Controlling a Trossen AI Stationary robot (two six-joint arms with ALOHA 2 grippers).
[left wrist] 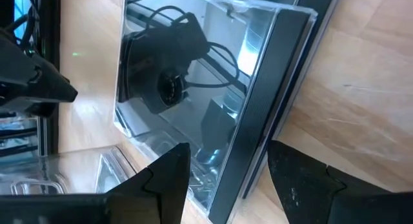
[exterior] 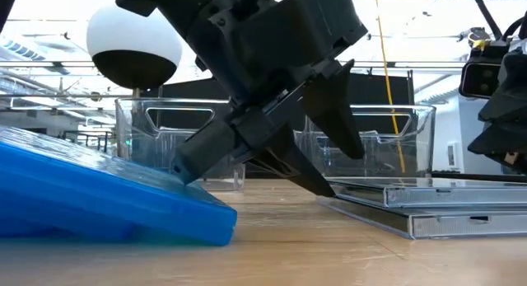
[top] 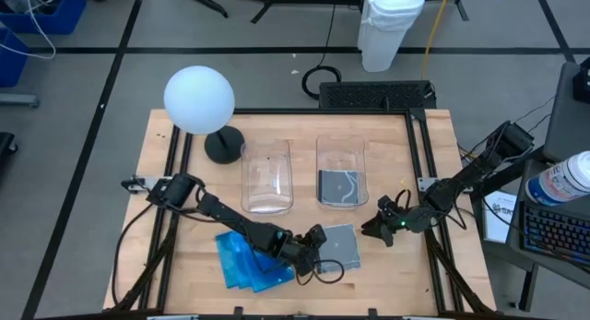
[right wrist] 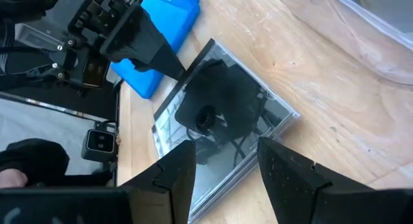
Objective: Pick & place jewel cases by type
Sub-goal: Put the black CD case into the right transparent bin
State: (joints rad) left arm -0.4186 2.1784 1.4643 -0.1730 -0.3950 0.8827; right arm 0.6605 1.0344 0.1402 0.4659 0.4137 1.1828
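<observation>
Clear jewel cases [top: 337,245] lie stacked (glossy, dark-spined); left claw [top: 313,251] and right claw [top: 376,227] released.

The left hand [top: 312,249] is covering the left edge of the clear cases [top: 339,243]; the blue stack [exterior: 99,191] is running off-frame.

Two bins [top: 267,177] [top: 341,171] sit mid-table, the right holding seemingly one case [top: 339,186]; near the front edge, stacked cases [top: 247,260] lie left of another case [top: 336,245].
</observation>
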